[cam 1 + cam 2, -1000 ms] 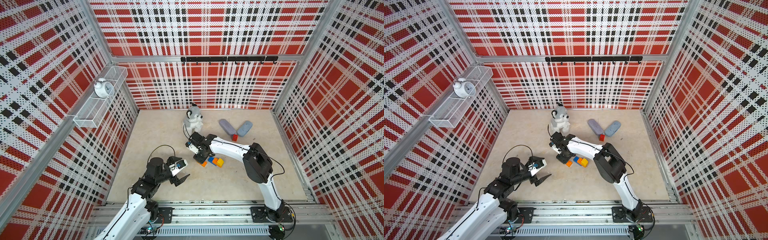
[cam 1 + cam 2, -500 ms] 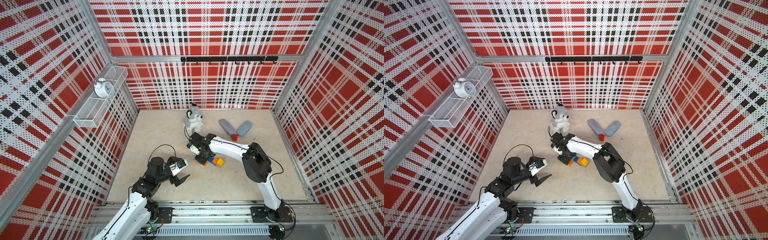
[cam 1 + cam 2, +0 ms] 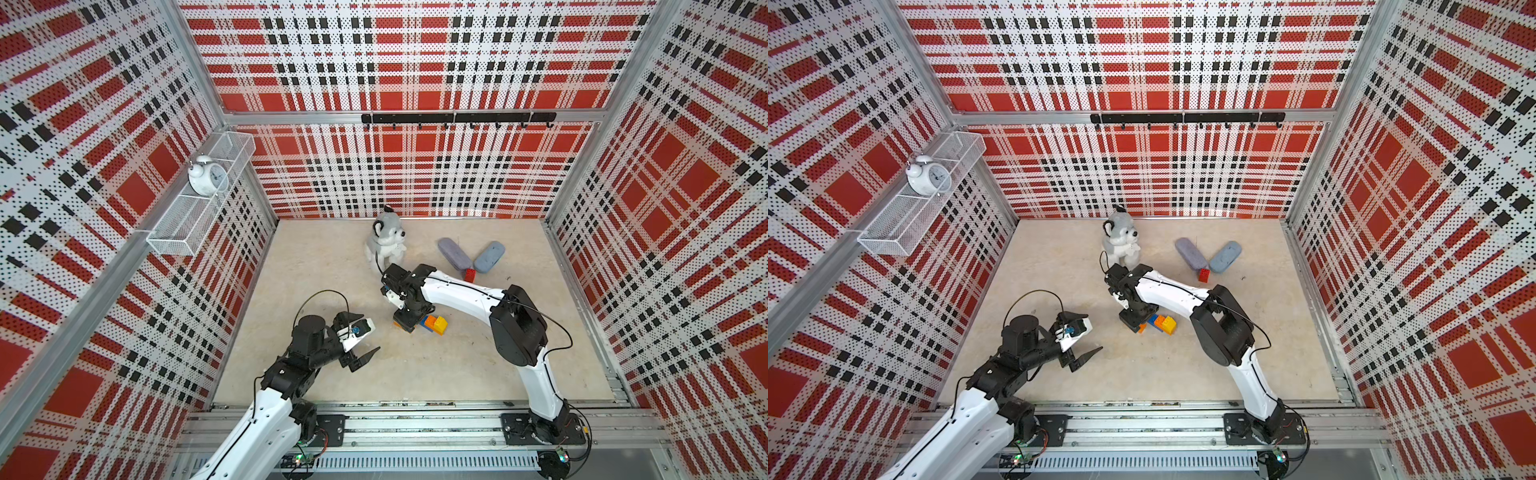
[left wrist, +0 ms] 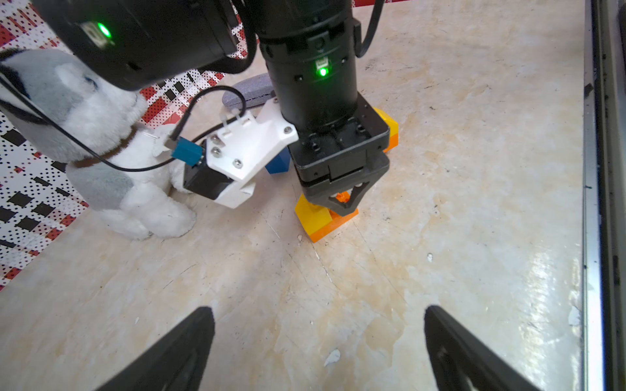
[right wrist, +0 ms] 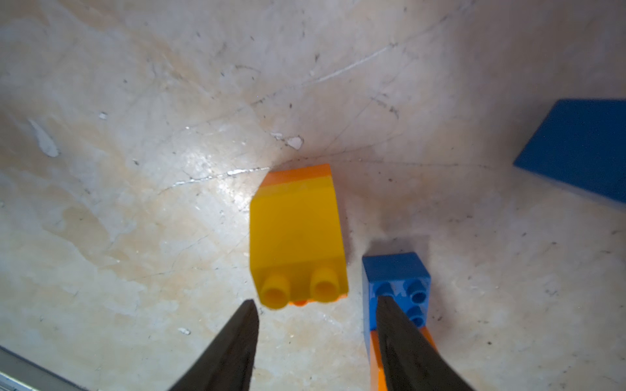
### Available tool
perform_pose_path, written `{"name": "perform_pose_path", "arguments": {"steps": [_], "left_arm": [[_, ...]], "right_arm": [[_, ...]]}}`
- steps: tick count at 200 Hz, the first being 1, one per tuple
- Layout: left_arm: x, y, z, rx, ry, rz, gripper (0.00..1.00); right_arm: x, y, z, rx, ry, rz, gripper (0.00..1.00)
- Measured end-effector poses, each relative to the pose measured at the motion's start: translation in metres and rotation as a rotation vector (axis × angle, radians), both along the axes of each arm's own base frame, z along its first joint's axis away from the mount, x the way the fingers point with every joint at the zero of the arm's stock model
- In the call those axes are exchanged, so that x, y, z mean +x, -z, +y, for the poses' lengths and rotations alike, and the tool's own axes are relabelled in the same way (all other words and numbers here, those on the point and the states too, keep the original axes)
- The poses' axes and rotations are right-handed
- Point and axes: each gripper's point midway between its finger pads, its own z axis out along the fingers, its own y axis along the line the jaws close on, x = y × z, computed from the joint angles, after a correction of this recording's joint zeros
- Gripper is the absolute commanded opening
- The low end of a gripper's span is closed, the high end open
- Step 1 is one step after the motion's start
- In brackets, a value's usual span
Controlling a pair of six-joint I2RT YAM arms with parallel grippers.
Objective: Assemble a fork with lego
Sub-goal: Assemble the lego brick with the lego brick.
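In both top views, your right gripper (image 3: 409,322) stands tips-down at the half-built fork (image 3: 434,323), in front of the plush dog (image 3: 386,243). Left wrist: your left gripper (image 4: 318,311) gapes wide, holding nothing. Right wrist: the right jaws stand parted and grip nothing, one finger crossing the blue brick (image 5: 394,270).

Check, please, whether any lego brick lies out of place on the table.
Yes. The red brick lies alone beside the near ends of the two grey-blue cases, well apart from the yellow, orange and blue bricks gathered at the right claw. It looks odd because every other brick sits in that group.
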Motion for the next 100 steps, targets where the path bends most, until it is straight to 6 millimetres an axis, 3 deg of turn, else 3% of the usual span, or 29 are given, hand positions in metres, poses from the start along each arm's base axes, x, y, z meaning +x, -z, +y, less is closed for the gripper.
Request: {"name": "perform_pose_path", "arguments": {"steps": [32, 100], "left_arm": [[0.0, 0.0, 0.0, 0.001, -0.002, 0.0, 0.98], [0.002, -0.001, 0.001, 0.004, -0.005, -0.008, 0.98]], "right_arm": [[-0.002, 0.001, 0.001, -0.002, 0.012, 0.002, 0.48], [0.0, 0.014, 0.004, -0.022, 0.008, 0.002, 0.42]]}}
